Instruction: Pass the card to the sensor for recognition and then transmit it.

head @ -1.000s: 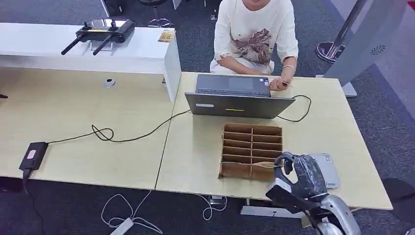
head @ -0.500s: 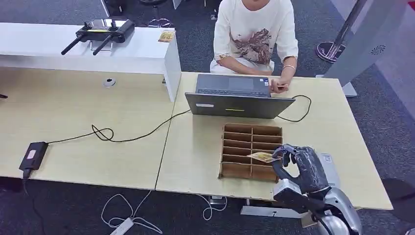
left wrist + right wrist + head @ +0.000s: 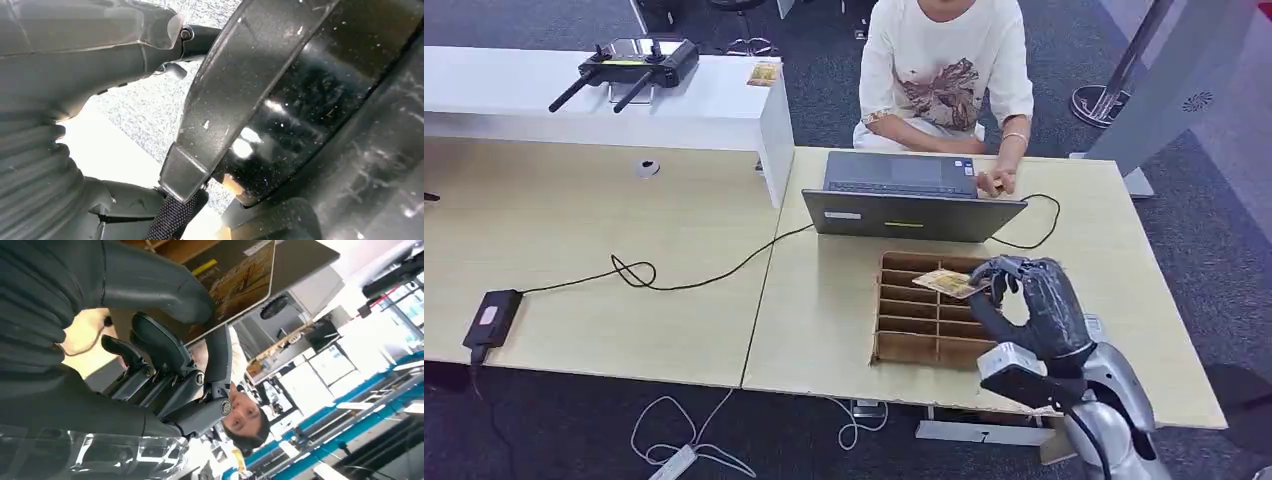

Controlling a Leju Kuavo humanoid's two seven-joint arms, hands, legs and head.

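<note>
In the head view the right hand (image 3: 1030, 300) is seen at the lower right of the frame, raised above the right side of the cardboard divider box (image 3: 936, 310). A card (image 3: 948, 283) with a yellowish printed face is pinched between the thumb and the dark fingers (image 3: 996, 272), so the hand is grasping the card. The card is held roughly flat and juts toward the left of the frame, over the upper compartments of the box, clear of the partitions. In the right wrist view the card (image 3: 240, 282) is shown close up, clamped under the thick grey thumb (image 3: 155, 287), with the other fingers curled beneath it.

The box is set on the light wooden worktop (image 3: 824, 310), just below a grey laptop (image 3: 909, 195) at the centre of the frame. A flat grey device (image 3: 1096, 345) lies on the worktop right of the box, partly covered by the robot's forearm. A person (image 3: 944, 70) in a white printed top is seated at the top centre, with one hand (image 3: 996, 180) resting at the laptop's right corner. A black cable (image 3: 674, 275) is run from the laptop across the left half of the worktop to a black power brick (image 3: 492, 318) at the left edge. A controller with two antennas (image 3: 629, 65) is placed on the white counter at the upper left.

The left hand (image 3: 65, 65) is seen in the left wrist view as a grey ribbed cover and thumb at the left edge; whether it is released or clenched cannot be told.
</note>
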